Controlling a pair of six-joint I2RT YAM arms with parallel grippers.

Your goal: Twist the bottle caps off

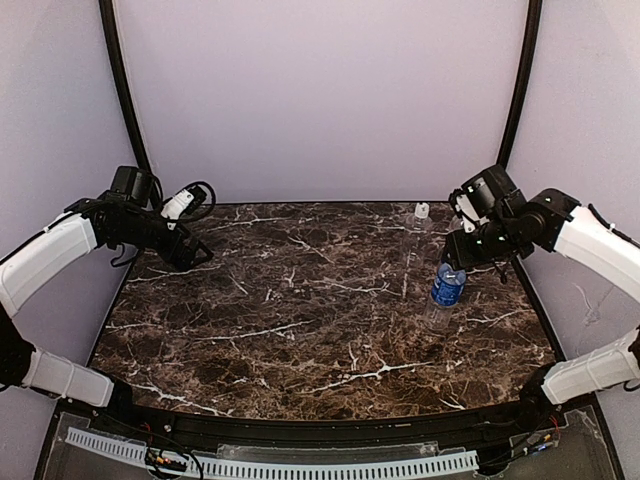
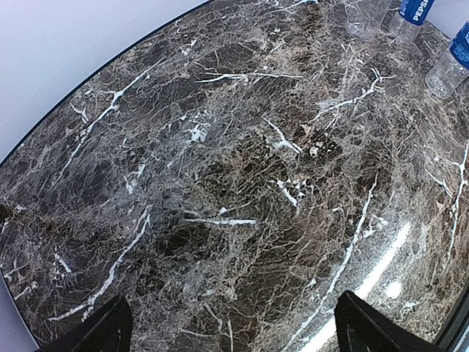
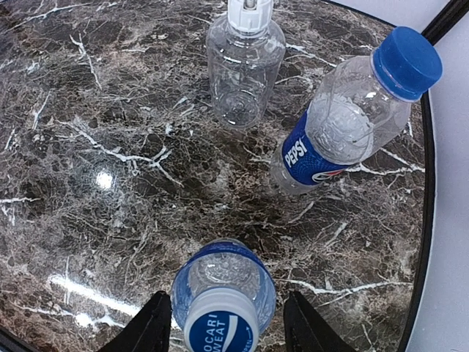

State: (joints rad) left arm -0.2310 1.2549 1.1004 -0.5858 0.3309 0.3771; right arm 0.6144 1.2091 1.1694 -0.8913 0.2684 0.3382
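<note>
Three clear bottles stand at the right of the table. In the right wrist view, the unlabelled bottle (image 3: 245, 70) has a white cap (image 3: 250, 11). The Pepsi bottle (image 3: 341, 132) has a blue cap (image 3: 407, 62). The blue-label bottle (image 3: 223, 275) has a blue-topped cap (image 3: 220, 331). My right gripper (image 3: 226, 308) is open, with a finger on each side of that cap and a gap on both sides. In the top view it (image 1: 452, 262) hangs over that bottle (image 1: 448, 287). My left gripper (image 1: 193, 255) is open and empty at the far left, over bare marble (image 2: 234, 220).
The dark marble table (image 1: 300, 320) ends in a black rim close to the right of the bottles (image 3: 421, 220). Grey walls and black poles stand behind. In the left wrist view the bottles (image 2: 447, 66) show small at the top right corner.
</note>
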